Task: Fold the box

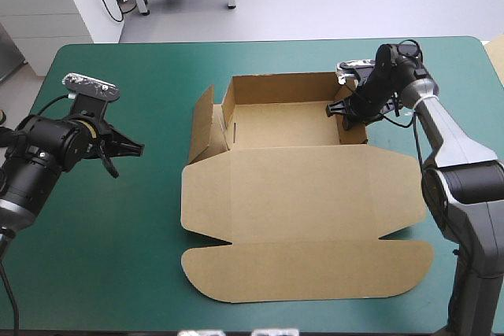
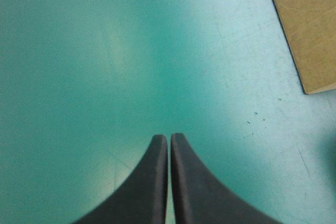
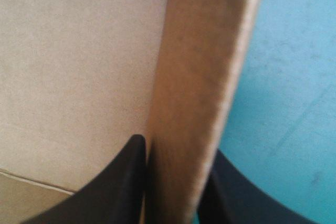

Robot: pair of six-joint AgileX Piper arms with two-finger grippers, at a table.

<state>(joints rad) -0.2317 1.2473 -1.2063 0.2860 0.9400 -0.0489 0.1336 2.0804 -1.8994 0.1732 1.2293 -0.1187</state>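
— Where's the box (image 1: 299, 194) sitting?
— In the middle of the tabletop (image 1: 118, 234), on the teal-green cover. Its far half stands up as an open tray. The lid lies flat toward the near edge, with the long rounded flap closest to us.
— How do the tray's sides look?
— The far wall and the right wall (image 1: 354, 120) are upright. The left side flap (image 1: 203, 127) leans outward, away from the tray.
— And the right tool (image 1: 344, 110)?
— It's at that right wall, near the far corner. Its own camera shows one black finger inside the tray and the other outside over the cover, closing on the brown board between them.
— The left tool (image 1: 130, 149)?
— Well apart from the box, over bare cover on the left side, pointing toward it. Its fingers (image 2: 152, 182) are pressed together with nothing between them. A corner of the brown board shows ahead of it, off to one side.
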